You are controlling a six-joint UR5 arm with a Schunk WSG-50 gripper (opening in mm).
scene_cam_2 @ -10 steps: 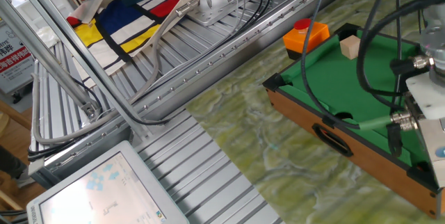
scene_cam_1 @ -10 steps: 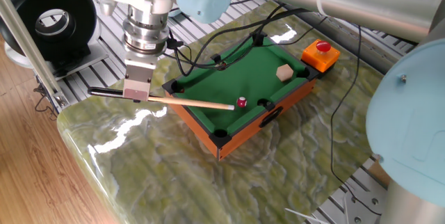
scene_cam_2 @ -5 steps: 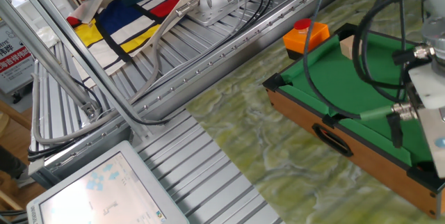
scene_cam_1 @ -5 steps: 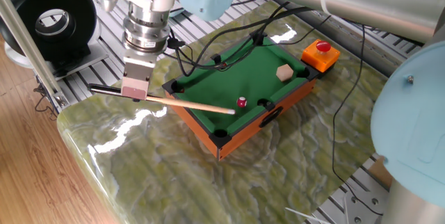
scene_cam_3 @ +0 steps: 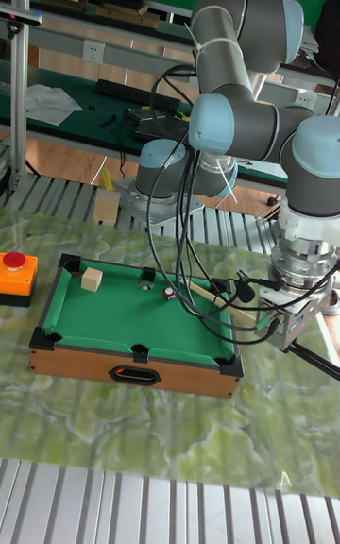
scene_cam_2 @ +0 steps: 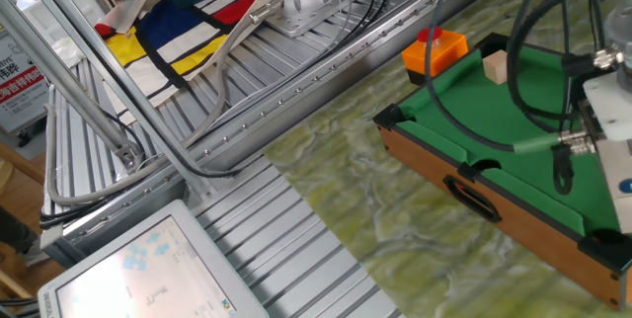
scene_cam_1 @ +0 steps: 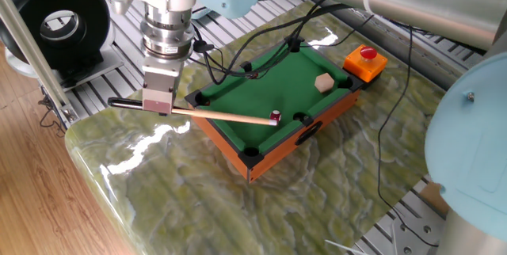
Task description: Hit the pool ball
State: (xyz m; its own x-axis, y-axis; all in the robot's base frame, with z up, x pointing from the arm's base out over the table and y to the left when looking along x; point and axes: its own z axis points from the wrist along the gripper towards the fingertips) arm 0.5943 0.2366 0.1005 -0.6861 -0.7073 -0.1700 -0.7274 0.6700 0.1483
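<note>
1. There's the pool ball (scene_cam_1: 276, 116), a tiny glossy dark-red sphere with a white spot, sitting on the green felt of the miniature pool table (scene_cam_1: 261, 89) close to the near long rail, just beside a side pocket. In the tall fixed view the ball (scene_cam_3: 168, 294) sits near the far rail, next to the pocket there.
2. A tan wooden cube (scene_cam_1: 322, 82) rests on the felt well apart from the ball, toward the end of the table nearest the red button on its orange box (scene_cam_1: 365, 59).
3. The gripper (scene_cam_1: 158, 106) hangs off the table's short end, jaws closed on the wooden cue stick (scene_cam_1: 226, 116) near its dark butt end, which pokes out the other side.
4. The cue runs nearly level over the rail and onto the felt, and its tip is right at the ball; touching or a hair apart, I can't tell.
5. From the other fixed view, the ball is not visible: cables and the arm's wrist hardware cut across the right edge, and only part of the table (scene_cam_2: 464, 111) and cube (scene_cam_2: 496, 66) show.
6. The finger pads themselves are hard to make out behind the gripper body.
</note>
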